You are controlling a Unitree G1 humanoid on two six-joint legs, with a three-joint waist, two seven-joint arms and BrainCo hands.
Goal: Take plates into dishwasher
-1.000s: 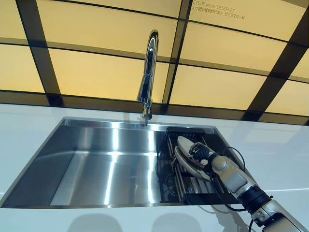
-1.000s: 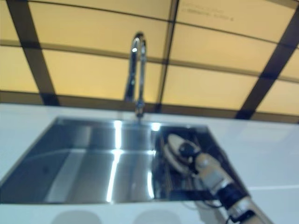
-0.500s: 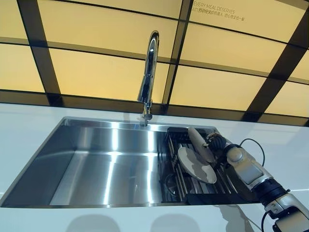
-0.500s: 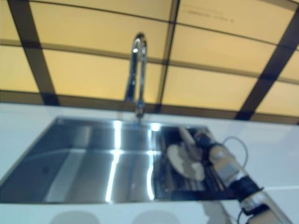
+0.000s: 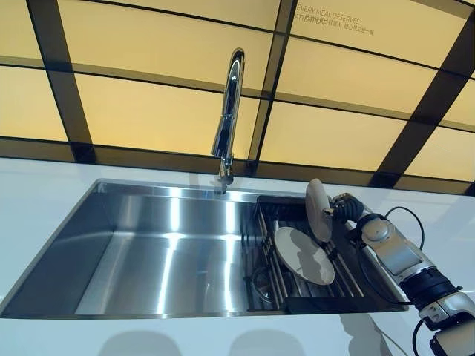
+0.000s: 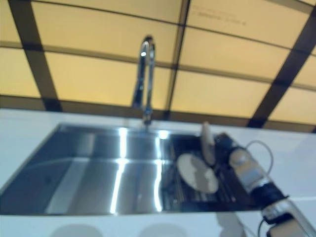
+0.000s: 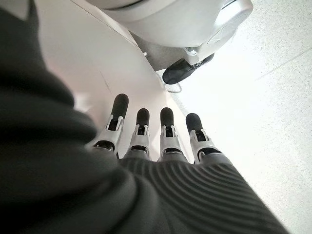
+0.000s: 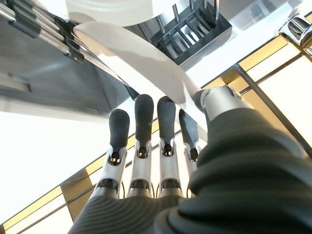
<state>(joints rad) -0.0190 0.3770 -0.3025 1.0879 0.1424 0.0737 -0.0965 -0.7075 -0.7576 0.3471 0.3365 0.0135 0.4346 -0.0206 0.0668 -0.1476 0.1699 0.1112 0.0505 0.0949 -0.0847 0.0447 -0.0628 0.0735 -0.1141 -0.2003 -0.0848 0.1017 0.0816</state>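
A: Head views: where is the plate (image 5: 318, 209)?
B: On edge above the dish rack (image 5: 276, 209) in the sink (image 5: 148, 245), pinched at its rim by the right hand (image 5: 346, 209); another plate (image 5: 303, 255) lies below.
A: Wrist views?
B: Right thumb (image 8: 217, 100) and fingers (image 8: 141, 119) clamp that rim. Likely stiff, glossy, breakable. Left hand (image 7: 161, 129) hangs relaxed, empty.

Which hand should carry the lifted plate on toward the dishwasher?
Right. The right hand already pinches the raised plate above the rack in the sink. The left hand hangs open, off by the floor.
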